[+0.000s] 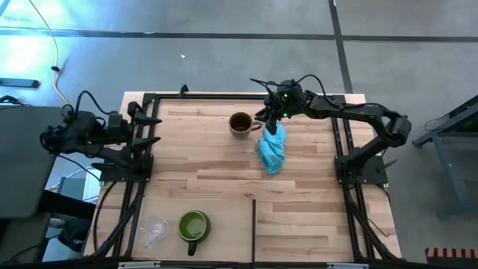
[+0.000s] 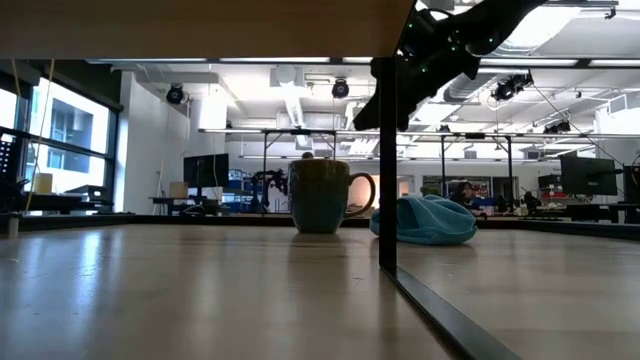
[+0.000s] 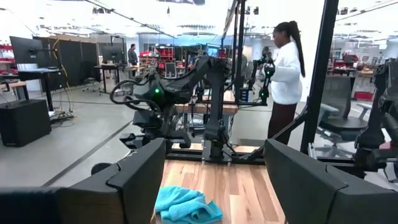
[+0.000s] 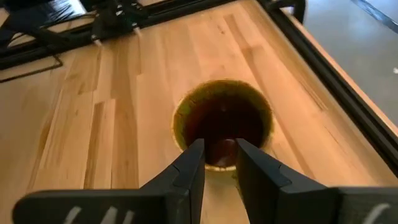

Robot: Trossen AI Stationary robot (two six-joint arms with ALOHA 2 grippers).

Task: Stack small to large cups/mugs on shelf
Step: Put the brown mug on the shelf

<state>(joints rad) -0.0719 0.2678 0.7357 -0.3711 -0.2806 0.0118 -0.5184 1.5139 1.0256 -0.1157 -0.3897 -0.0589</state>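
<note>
The brown mug (image 1: 240, 123) stands upright on its base at the far middle of the pale wooden table top, its handle (image 2: 362, 195) toward the right. My right gripper (image 4: 221, 152) slants down above the mug's handle-side rim, clear of it in the low view, its fingers a narrow gap apart with nothing between them. The green mug (image 1: 193, 226) and the clear cup (image 1: 153, 230) stand side by side at the near left. My left gripper (image 3: 214, 186) waits level at the left edge, wide open and empty.
A light-blue cloth (image 1: 272, 149) lies bunched just right of the brown mug, under my right arm. Black frame rails (image 1: 138, 187) run along both sides. A thin dark upright (image 2: 388, 150) stands near the middle front. A person (image 3: 283, 68) stands beyond the table's right side.
</note>
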